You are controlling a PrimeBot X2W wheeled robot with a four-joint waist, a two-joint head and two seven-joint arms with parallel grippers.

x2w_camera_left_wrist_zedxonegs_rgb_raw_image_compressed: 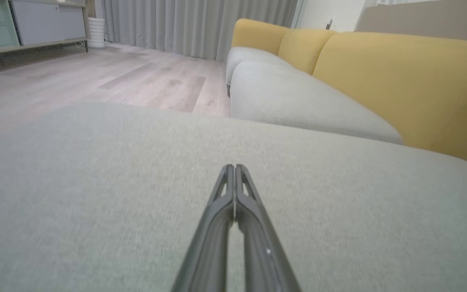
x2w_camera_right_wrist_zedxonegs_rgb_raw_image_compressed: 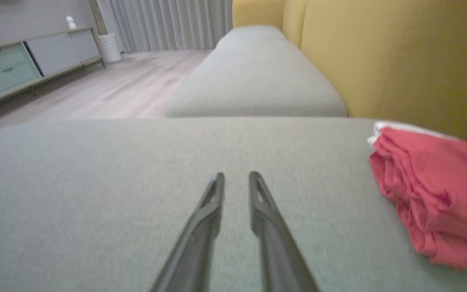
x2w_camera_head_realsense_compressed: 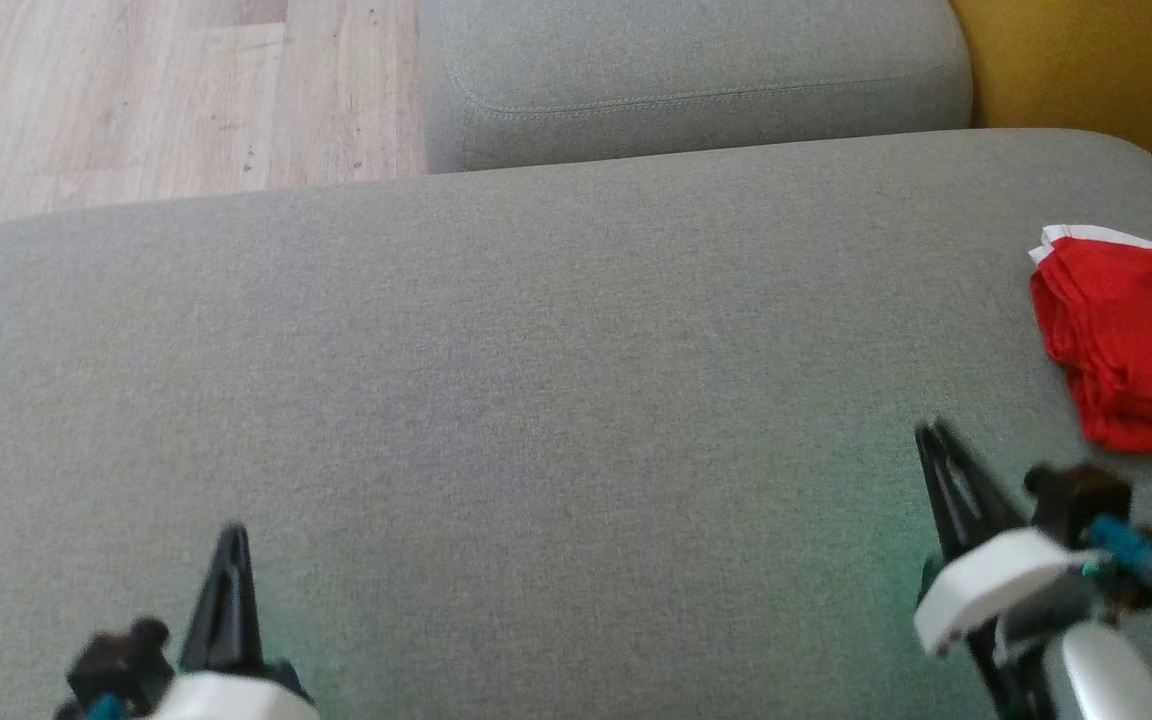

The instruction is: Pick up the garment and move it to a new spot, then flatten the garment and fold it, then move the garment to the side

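Your left gripper (x2w_camera_left_wrist_zedxonegs_rgb_raw_image_compressed: 234, 167) pointed out across the grey seat cushion (x2w_camera_head_realsense_compressed: 536, 350) with its jaws pressed together, tips touching and nothing caught between them. Your right gripper (x2w_camera_right_wrist_zedxonegs_rgb_raw_image_compressed: 235, 176) pointed across the same cushion with its two fingers parted by a narrow gap, and it gripped nothing. The red garment (x2w_camera_right_wrist_zedxonegs_rgb_raw_image_compressed: 432, 194) lay folded in a thick bundle at the right edge of that cushion, with a white trim showing along its far side, close to the yellow backrest (x2w_camera_right_wrist_zedxonegs_rgb_raw_image_compressed: 379, 61). It sat off to the right of your right gripper, near it but not touching, and well apart from your left one. Beyond the cushion was a second grey cushion (x2w_camera_head_realsense_compressed: 696, 80), and pale wood flooring (x2w_camera_head_realsense_compressed: 136, 90) ran to its left.
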